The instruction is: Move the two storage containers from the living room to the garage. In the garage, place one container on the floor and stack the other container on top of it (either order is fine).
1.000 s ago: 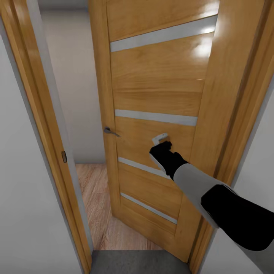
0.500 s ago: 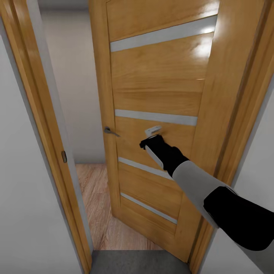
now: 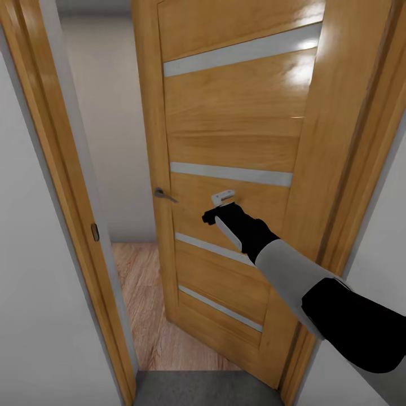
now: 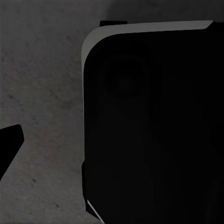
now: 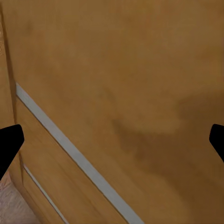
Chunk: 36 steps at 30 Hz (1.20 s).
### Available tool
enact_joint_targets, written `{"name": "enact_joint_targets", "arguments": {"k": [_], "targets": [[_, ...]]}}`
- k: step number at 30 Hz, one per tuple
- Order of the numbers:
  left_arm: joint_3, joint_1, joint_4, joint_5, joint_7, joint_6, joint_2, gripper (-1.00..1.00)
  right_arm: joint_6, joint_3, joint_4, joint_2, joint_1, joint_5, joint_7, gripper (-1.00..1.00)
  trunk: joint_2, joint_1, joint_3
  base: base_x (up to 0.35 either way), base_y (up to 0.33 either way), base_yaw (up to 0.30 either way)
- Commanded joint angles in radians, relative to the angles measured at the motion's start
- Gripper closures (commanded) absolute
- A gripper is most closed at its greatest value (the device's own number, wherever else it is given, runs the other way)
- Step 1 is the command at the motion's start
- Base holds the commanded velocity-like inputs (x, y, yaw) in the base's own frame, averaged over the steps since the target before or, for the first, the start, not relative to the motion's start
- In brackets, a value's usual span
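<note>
Head view showed my right gripper (image 3: 217, 207), fingers spread wide and empty, reaching at the half-open honey-coloured wooden door (image 3: 237, 129) with grey stripes; neither orange-red storage container was visible, so I judged both moves undone

Glossy varnished wood door (image 3: 237, 118), metal handle (image 3: 163, 194), rough concrete floor (image 3: 203, 389).

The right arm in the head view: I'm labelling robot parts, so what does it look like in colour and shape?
The right arm is built of smooth rounded segments: a black upper section, a light grey forearm, then a black wrist. The end effector carries a small white block above a black tip. No cables or markings show. In the right wrist view, its fingers are plain black.
</note>
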<state>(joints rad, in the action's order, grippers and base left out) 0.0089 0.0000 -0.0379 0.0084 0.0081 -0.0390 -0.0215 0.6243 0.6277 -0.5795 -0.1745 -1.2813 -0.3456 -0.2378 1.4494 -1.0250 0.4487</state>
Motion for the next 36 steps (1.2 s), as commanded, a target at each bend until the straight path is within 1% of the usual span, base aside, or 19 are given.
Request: {"name": "enact_joint_targets", "arguments": {"k": [1,8,9,11,16,24,32,36], "targets": [[0.001,0.0,0.0,0.001,0.001,-0.002,0.0,-1.0,0.002,0.004,0.0,0.0,-0.001,-0.011,-0.008,-1.0,0.001,0.0,0.001,0.0,0.0,0.0],[0.0,0.0,0.0,0.001,0.001,-0.002,0.0,-1.0,0.002,0.004,0.0,0.0,-0.001,-0.012,0.003,-1.0,0.001,0.0,0.001,0.0,0.0,0.0],[0.002,0.0,-0.004,0.004,0.001,-0.004,-0.001,-1.0,-0.004,0.01,0.006,0.0,0.005,-0.016,0.008,-1.0,0.001,0.0,0.001,0.0,0.0,0.0],[0.002,0.0,-0.004,0.004,0.0,-0.004,-0.001,-1.0,-0.01,0.021,0.015,0.0,0.016,-0.007,0.002,-1.0,0.001,0.0,0.001,0.0,0.0,0.0],[0.002,0.0,-0.004,0.004,0.001,-0.004,-0.002,-1.0,-0.012,0.02,0.02,0.0,0.02,-0.002,-0.003,-1.0,0.001,0.0,0.001,0.0,0.0,0.0],[0.002,0.0,-0.004,0.004,0.001,-0.004,-0.002,-1.0,-0.013,0.021,0.025,0.0,0.063,-0.007,-0.007,-1.0,0.001,0.0,0.001,0.0,0.0,0.0],[0.002,0.0,-0.004,0.004,0.001,-0.004,-0.002,-1.0,-0.013,0.025,0.026,0.0,0.067,-0.008,-0.017,-1.0,0.001,0.0,0.001,0.0,0.0,0.0],[0.002,0.0,-0.004,0.004,0.001,-0.004,-0.002,-1.0,-0.017,0.032,0.013,0.0,0.085,-0.009,-0.019,-1.0,0.001,0.0,0.001,0.0,0.0,0.0]]}}
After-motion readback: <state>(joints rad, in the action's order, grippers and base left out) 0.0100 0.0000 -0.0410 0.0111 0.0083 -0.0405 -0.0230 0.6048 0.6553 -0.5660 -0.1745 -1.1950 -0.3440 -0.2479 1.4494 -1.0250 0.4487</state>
